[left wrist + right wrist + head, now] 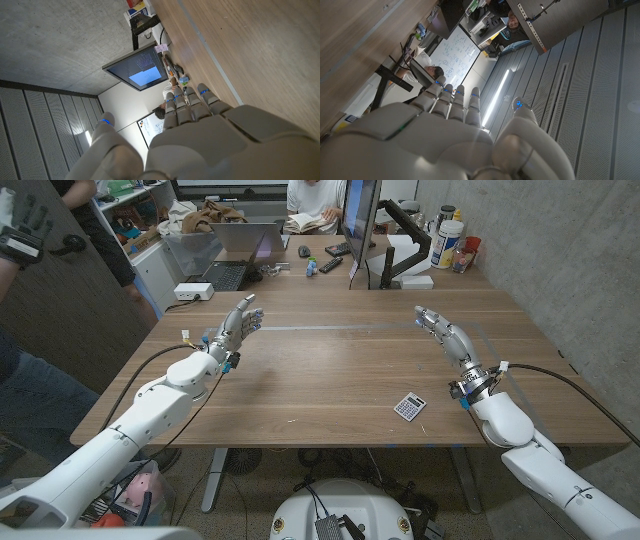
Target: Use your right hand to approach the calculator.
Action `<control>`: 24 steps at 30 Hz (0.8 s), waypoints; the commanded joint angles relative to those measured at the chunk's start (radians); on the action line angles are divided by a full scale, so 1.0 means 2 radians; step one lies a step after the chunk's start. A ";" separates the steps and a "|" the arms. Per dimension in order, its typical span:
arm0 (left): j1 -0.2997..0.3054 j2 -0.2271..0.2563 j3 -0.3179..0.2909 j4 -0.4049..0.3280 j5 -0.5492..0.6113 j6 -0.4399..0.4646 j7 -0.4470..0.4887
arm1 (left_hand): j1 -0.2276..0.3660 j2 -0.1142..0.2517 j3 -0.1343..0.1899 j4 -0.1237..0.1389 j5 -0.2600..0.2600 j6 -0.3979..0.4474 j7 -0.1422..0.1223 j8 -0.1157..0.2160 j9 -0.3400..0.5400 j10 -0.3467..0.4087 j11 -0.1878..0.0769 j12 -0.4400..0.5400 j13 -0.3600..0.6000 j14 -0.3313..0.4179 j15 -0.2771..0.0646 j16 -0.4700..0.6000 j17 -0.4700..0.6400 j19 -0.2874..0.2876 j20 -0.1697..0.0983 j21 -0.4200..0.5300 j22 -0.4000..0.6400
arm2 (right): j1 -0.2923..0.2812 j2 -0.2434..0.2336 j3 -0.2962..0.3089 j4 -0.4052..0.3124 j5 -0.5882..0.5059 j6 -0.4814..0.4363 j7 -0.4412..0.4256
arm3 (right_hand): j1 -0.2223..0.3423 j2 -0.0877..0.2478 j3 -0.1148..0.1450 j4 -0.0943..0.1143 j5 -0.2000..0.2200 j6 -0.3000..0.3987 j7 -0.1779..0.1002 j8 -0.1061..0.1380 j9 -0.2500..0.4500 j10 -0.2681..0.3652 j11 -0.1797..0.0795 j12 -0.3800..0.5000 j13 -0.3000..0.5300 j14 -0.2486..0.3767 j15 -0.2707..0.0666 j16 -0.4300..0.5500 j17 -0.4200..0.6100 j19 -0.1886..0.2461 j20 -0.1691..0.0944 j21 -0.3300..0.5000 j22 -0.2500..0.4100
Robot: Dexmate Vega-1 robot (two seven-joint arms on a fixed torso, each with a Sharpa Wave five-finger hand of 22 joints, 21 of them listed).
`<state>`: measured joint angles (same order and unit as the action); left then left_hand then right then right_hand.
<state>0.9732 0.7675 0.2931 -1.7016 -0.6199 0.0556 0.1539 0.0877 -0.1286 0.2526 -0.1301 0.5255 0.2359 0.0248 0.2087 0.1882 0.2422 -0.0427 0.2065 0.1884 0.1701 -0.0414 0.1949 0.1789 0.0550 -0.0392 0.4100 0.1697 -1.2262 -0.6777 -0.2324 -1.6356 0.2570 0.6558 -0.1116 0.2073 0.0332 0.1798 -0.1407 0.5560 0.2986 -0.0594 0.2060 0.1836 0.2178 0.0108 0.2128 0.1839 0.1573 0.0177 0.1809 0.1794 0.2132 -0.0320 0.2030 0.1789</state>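
Wooden table [330, 365]: calculator [409, 407] beside empty spread right hand [441, 330]; monitor [358, 225] far behind.

No legible text, brand, number or sign is present. The calculator [409, 407] key markings are too small to resolve. The whiteboard [454, 54] carries writing, and the monitor [141, 71] displays a bright window; neither can be read.
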 commanded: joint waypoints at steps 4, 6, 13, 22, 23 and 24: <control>-0.007 -0.001 0.006 -0.003 0.004 0.008 0.003 | 0.003 0.000 -0.002 0.001 0.002 0.003 -0.001 -0.001 0.002 0.001 -0.003 -0.001 0.001 0.001 -0.005 0.000 0.002 0.003 -0.007 -0.005 0.003 | -0.005 0.003 0.002 0.007 -0.005 0.011 0.002 | 0.007 -0.001 0.000 -0.002 0.002 0.001 -0.002 -0.001 0.002 0.001 -0.004 0.001 0.001 0.000 -0.001 0.001 0.001 0.001 0.003 -0.001 0.002; -0.007 -0.001 0.006 -0.003 0.004 0.008 0.004 | 0.003 0.000 -0.002 0.001 0.002 0.003 -0.001 -0.001 0.002 0.001 -0.003 -0.001 0.001 0.001 -0.005 0.000 0.002 0.003 -0.007 -0.005 0.003 | -0.006 0.002 0.003 0.005 -0.008 0.009 0.000 | 0.007 -0.001 0.000 -0.002 0.002 0.001 -0.002 -0.001 0.002 0.001 -0.004 0.000 0.001 0.001 -0.001 0.001 0.001 0.001 0.004 -0.001 0.002; -0.009 -0.004 0.008 0.001 0.005 0.006 0.003 | 0.004 0.000 -0.002 0.001 0.002 0.004 -0.001 -0.001 0.002 0.001 -0.002 -0.001 0.001 0.001 -0.005 -0.001 0.002 0.004 -0.007 -0.006 0.003 | -0.012 0.000 0.006 -0.001 -0.014 0.010 -0.004 | 0.008 -0.001 -0.001 -0.002 0.002 0.001 -0.002 -0.001 0.002 0.001 -0.004 0.000 0.001 0.001 -0.001 0.001 0.001 0.000 0.004 -0.001 0.002; -0.013 -0.006 0.010 0.001 0.006 0.008 0.003 | 0.004 0.000 -0.003 0.001 0.002 0.004 -0.001 -0.001 0.002 0.001 -0.003 -0.001 0.001 0.000 -0.005 -0.001 0.002 0.004 -0.007 -0.008 0.003 | -0.024 -0.001 0.014 -0.007 -0.023 0.015 -0.009 | 0.009 -0.001 -0.001 -0.002 0.002 0.001 -0.003 -0.001 0.002 0.002 -0.004 0.001 0.001 0.001 -0.001 0.001 0.001 0.000 0.004 -0.001 0.002; -0.013 -0.006 0.010 0.001 0.006 0.008 0.003 | 0.004 0.000 -0.003 0.001 0.002 0.004 -0.001 -0.001 0.002 0.001 -0.003 -0.001 0.001 0.000 -0.005 -0.001 0.002 0.004 -0.007 -0.008 0.003 | -0.025 -0.001 0.015 -0.007 -0.023 0.017 -0.009 | 0.009 -0.001 -0.001 -0.002 0.002 0.001 -0.003 -0.001 0.002 0.002 -0.004 0.001 0.001 0.001 -0.001 0.001 0.001 0.000 0.004 -0.001 0.002; -0.014 -0.007 0.011 0.001 0.006 0.009 0.003 | 0.004 0.000 -0.003 0.001 0.002 0.004 -0.001 -0.001 0.002 0.001 -0.003 -0.002 0.001 0.000 -0.005 -0.001 0.002 0.004 -0.007 -0.008 0.003 | -0.027 -0.001 0.016 -0.008 -0.023 0.017 -0.009 | 0.009 -0.001 -0.001 -0.002 0.002 0.001 -0.003 -0.002 0.002 0.002 -0.005 0.001 0.001 0.001 -0.001 0.001 0.001 0.000 0.004 -0.001 0.002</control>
<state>0.9548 0.7598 0.3083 -1.7024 -0.6106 0.0681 0.1586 0.0877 -0.1287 0.2507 -0.1281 0.5255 0.2358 0.0248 0.2087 0.1882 0.2422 -0.0428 0.2032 0.1884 0.1701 -0.0414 0.1950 0.1789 0.0549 -0.0392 0.3955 0.1748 -1.2559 -0.6768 -0.2166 -1.6389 0.2266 0.6777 -0.1205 0.2116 0.0289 0.1797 -0.1407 0.5560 0.2985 -0.0591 0.2060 0.1835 0.2178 0.0110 0.2128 0.1838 0.1573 0.0177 0.1809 0.1792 0.2133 -0.0320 0.2030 0.1789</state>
